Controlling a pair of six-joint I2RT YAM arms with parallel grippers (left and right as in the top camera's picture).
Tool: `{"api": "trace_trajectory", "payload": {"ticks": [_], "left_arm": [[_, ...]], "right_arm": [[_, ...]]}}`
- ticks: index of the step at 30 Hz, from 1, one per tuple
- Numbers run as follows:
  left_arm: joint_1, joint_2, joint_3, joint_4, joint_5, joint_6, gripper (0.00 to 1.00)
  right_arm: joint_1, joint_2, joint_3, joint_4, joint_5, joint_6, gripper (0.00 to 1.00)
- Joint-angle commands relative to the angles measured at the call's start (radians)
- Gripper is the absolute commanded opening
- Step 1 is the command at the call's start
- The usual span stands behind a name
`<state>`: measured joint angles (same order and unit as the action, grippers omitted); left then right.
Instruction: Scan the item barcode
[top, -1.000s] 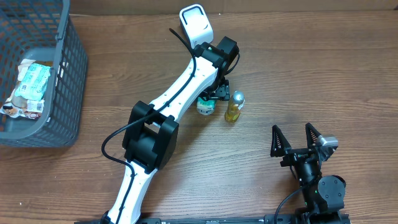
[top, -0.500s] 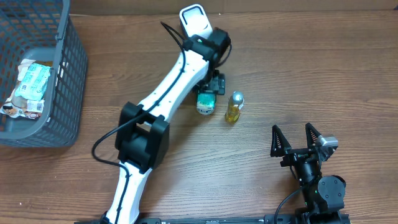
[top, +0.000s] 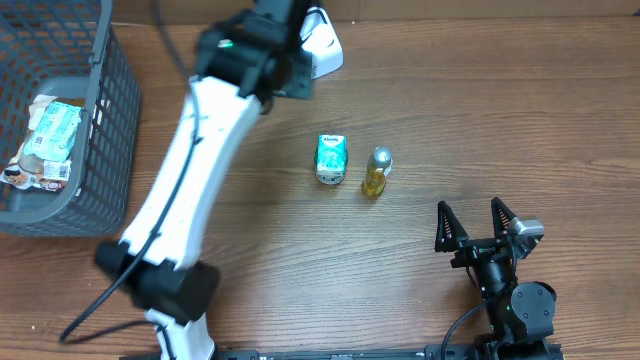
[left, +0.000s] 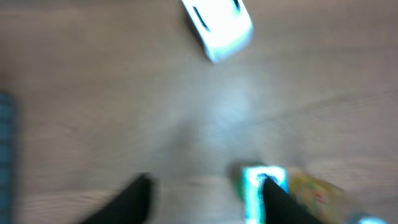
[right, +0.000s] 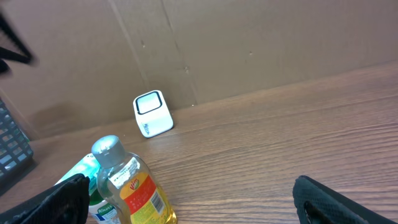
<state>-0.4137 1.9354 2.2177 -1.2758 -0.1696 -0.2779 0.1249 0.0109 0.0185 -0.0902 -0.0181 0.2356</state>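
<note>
A small green and white carton (top: 331, 158) lies on the wooden table, with a yellow bottle (top: 376, 172) with a silver cap just to its right. The white scanner (top: 322, 42) stands at the far edge, partly hidden by my left arm (top: 250, 50). The left wrist view is blurred: my left gripper (left: 205, 202) hangs high above the table with its dark fingers apart and nothing between them. Below it are the carton (left: 256, 180) and the scanner (left: 217, 25). My right gripper (top: 478, 222) rests open and empty at the near right, facing the bottle (right: 130, 186) and the scanner (right: 152, 113).
A grey plastic basket (top: 115, 120) stands at the far left with several wrapped packets (top: 50, 135) inside. A brown cardboard wall (right: 249, 43) runs behind the scanner.
My left arm has lifted away from the carton and swung up and to the far left. The carton stays on the table beside the bottle. The right arm has not moved.
</note>
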Motion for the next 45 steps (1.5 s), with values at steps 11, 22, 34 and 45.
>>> {"api": "trace_trajectory", "payload": {"ticks": [11, 22, 34, 45], "left_arm": [[0.293, -0.174, 0.024, 0.132, -0.394, 0.287, 0.04], [0.630, -0.162, 0.023, 0.201, -0.330, 0.294, 0.04], [0.858, 0.032, 0.023, 0.129, -0.289, 0.328, 0.04], [0.956, 0.259, 0.023, 0.122, -0.132, 0.422, 0.39]], "right_arm": [[-0.003, -0.005, -0.010, 0.006, 0.006, 0.004, 1.00], [-0.003, -0.005, -0.010, 0.006, 0.006, 0.004, 1.00], [-0.003, -0.005, -0.010, 0.006, 0.006, 0.004, 1.00], [-0.003, -0.005, -0.010, 0.006, 0.006, 0.004, 1.00]]}}
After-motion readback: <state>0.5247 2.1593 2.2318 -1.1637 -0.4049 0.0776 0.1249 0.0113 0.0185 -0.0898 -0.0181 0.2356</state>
